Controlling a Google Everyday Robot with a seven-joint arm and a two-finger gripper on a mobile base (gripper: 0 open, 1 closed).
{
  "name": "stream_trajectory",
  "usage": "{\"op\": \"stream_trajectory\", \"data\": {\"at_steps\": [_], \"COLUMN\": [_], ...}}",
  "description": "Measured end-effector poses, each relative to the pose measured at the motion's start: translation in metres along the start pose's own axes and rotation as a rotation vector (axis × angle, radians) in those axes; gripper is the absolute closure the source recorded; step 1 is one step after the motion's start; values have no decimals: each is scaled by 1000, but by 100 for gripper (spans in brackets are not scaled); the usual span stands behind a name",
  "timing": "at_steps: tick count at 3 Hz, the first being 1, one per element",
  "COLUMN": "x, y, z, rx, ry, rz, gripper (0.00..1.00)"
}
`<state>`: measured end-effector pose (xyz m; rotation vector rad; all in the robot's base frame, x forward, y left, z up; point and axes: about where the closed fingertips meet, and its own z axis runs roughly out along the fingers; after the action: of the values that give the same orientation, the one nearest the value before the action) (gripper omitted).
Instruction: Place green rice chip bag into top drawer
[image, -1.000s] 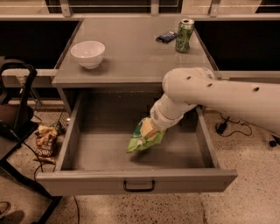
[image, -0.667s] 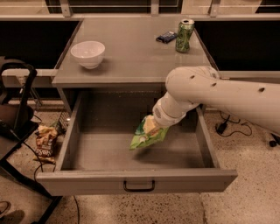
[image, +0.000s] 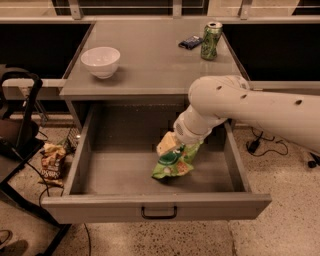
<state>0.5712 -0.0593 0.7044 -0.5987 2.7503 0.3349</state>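
**One arm, one bag: the snack bag is already down inside the open drawer**

One white robot arm (image: 250, 107) reaches in from the right and bends down into the top drawer (image: 155, 206), which is pulled fully out from under a grey cabinet top (image: 150, 70). At the arm's end, the gripper (image: 170, 146) sits low inside the drawer, a little right of centre. Its jaws are open at the upper end of the green rice chip bag (image: 176, 162).

The bag lies directly beneath the jaws and slightly toward the camera. Its long axis is tilted, running from the gripper at the upper right down to a lower corner at the left. That corner looks to be touching the drawer floor or just above it; which one cannot be told. Bare drawer floor lies all around the bag, and the side walls and front panel are well apart from it.

Since the bag is inside the drawer and so low, the coming move appears to be a simple lift to clear the walls.

On the cabinet top, well apart from the action, are a white bowl (image: 100, 61) at the left and a green drink can (image: 211, 41) at the right. A brown-and-orange snack bag (image: 51, 162) lies on the floor left of the drawer.
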Motion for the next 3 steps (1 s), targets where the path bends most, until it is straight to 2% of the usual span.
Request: {"op": "stream_trajectory", "data": {"at_steps": [1, 2, 3], "x": [0, -1, 8], "y": [0, -14, -46], "z": [0, -31, -95], "rx": [0, -19, -39], "ry": [0, -77, -257], "rz": [0, 22, 71], "gripper": [0, 0, 0]}}
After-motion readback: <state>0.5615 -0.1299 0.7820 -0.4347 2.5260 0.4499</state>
